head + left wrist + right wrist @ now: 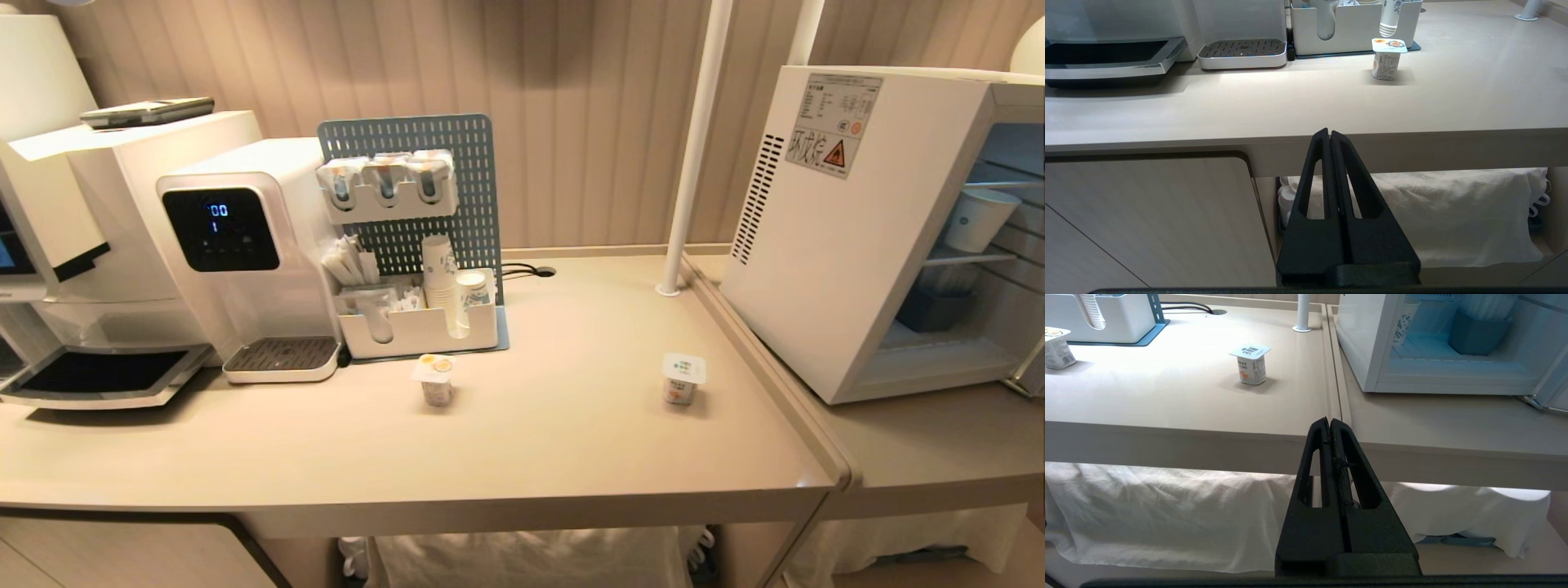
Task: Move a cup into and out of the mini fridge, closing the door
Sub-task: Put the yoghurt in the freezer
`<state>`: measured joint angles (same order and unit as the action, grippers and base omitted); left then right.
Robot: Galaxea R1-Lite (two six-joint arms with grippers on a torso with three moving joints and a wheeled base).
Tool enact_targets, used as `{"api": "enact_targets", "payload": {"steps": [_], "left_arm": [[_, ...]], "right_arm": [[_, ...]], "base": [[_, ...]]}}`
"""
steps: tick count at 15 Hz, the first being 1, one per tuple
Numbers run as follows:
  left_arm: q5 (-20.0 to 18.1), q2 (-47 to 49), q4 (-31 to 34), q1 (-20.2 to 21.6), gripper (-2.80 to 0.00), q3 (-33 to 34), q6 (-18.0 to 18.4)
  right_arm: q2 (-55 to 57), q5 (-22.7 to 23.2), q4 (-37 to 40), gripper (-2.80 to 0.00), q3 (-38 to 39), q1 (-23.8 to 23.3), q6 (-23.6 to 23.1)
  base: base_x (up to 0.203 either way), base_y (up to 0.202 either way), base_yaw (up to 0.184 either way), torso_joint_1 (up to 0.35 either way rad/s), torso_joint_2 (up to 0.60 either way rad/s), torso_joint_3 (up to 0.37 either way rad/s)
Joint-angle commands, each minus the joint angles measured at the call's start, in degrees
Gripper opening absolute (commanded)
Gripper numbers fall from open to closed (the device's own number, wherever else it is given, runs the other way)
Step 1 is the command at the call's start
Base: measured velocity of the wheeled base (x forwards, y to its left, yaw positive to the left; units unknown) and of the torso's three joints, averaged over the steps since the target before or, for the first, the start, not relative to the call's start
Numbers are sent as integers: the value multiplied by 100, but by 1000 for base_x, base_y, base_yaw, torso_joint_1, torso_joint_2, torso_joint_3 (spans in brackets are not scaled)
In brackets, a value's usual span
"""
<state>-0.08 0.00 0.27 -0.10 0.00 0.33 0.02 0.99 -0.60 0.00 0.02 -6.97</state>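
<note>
Both arms just hang low in front of the beige counter (571, 441): left gripper (1329, 134) and right gripper (1329, 422) pinched shut, empty. Mini fridge (849, 245) sits up ahead of the right gripper, interior exposed, a cup (976, 219) on its shelf, ribbed wall panelling (588, 122) behind
</note>
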Motion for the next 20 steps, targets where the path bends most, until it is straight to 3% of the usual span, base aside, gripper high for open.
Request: {"api": "enact_targets", "payload": {"steps": [1, 9, 11, 13, 15, 18, 20], "left_arm": [[-4, 2, 0, 1, -280, 0, -1], [-10, 9, -2, 1, -280, 0, 2], [-2, 2, -5, 1, -280, 0, -2], [-1, 6, 0, 1, -280, 0, -1], [-1, 9, -1, 1, -280, 0, 2], [-1, 9, -5, 1, -280, 0, -2], [-1, 4, 0, 1, -280, 0, 2]], "right_arm": [[-11, 7, -11, -280, 9, 6, -15], [-6, -16, -174, -280, -103, -2, 151], [236, -24, -268, -280, -994, -2, 403], [784, 35, -48, -280, -2386, -1, 471], [1629, 419, 160, -280, -2999, -1, 157], [3125, 1026, 133, -280, -2829, 18, 145], [4389, 1585, -302, -280, -2485, 38, 226]], "base": [[0, 0, 0, 0, 0, 0], [0, 0, 0, 0, 0, 0], [0, 0, 0, 0, 0, 0], [0, 0, 0, 0, 0, 0], [0, 0, 0, 0, 0, 0], [0, 0, 0, 0, 0, 0], [0, 0, 0, 0, 0, 0]]}}
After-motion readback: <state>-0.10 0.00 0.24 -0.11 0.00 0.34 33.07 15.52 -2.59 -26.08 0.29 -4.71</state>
